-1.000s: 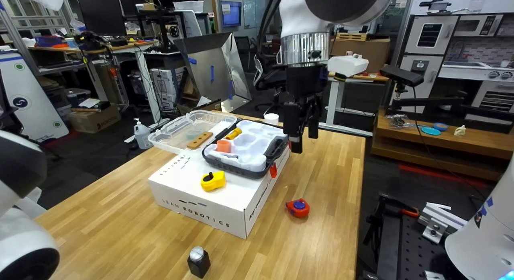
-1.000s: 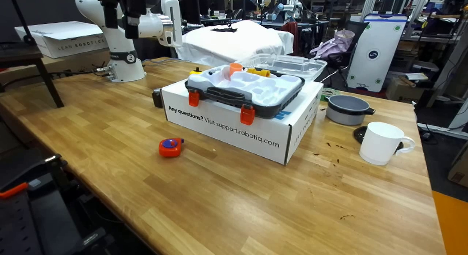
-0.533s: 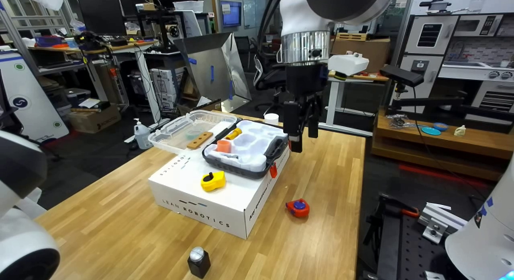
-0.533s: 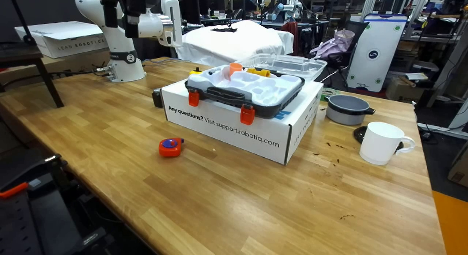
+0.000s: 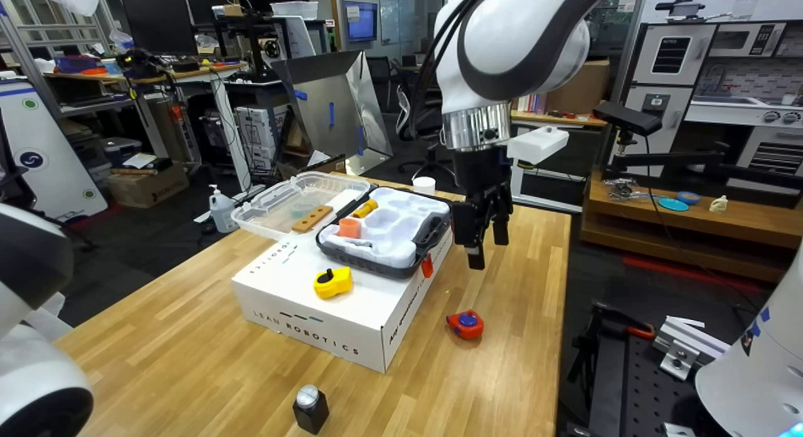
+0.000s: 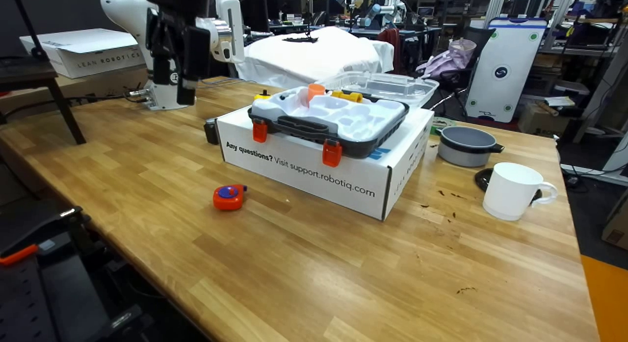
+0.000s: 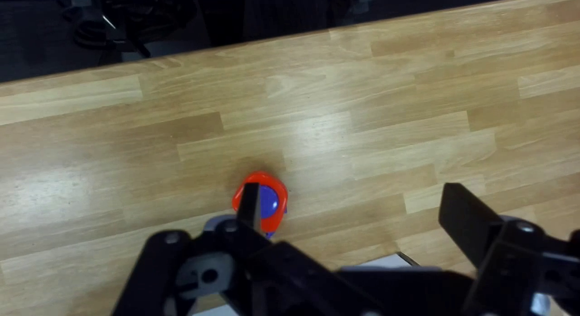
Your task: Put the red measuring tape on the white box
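Observation:
The red measuring tape (image 5: 466, 325) with its blue-purple patch lies on the wooden table beside the white box (image 5: 313, 330). The tape (image 6: 228, 198) and box (image 6: 304, 177) show in both exterior views. My gripper (image 5: 489, 249) is open and empty, tilted, above the table and apart from the tape. In the wrist view the jaws of the gripper (image 7: 352, 191) stand wide apart. The left finger (image 7: 248, 205) overlaps part of the tape (image 7: 272, 224) in that view. Only small parts of the box (image 7: 389, 261) show there, behind the gripper.
On the box stand a black-rimmed tray (image 5: 398, 199) and a yellow measuring tape (image 5: 333, 283). A clear lid (image 5: 295, 199) lies behind. A dark knob-like object (image 5: 311, 409), a grey pot (image 6: 467, 145) and a white mug (image 6: 510, 191) are on the table. Another white arm (image 5: 37, 374) stands nearby.
My gripper has come down and tilted over the last half second, with hardly any motion before that. It stays open. The red tape and the box have not moved.

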Robot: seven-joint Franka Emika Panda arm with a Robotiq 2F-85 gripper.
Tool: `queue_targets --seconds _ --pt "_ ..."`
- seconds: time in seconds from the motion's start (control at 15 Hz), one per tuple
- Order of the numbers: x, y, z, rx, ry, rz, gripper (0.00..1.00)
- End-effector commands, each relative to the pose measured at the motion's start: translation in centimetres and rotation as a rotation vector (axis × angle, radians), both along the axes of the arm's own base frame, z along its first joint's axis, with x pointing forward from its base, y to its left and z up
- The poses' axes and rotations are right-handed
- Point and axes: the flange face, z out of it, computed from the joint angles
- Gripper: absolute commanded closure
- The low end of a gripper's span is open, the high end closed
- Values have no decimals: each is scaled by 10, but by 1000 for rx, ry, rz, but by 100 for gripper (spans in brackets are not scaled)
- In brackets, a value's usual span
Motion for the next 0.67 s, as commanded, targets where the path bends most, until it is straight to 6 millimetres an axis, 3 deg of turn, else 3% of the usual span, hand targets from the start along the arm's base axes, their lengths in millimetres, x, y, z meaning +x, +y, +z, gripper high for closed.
queue_targets --seconds 0.0,0.2,0.27,0.4,0.6 --pt "11 -20 -39 12 35 -28 0" --pt "10 -30 -70 3 74 -67 0" --pt "5 -27 -65 -10 73 -48 0" --pt "6 -28 -75 -12 88 -53 0" --pt "10 -28 -73 -12 82 -53 0"
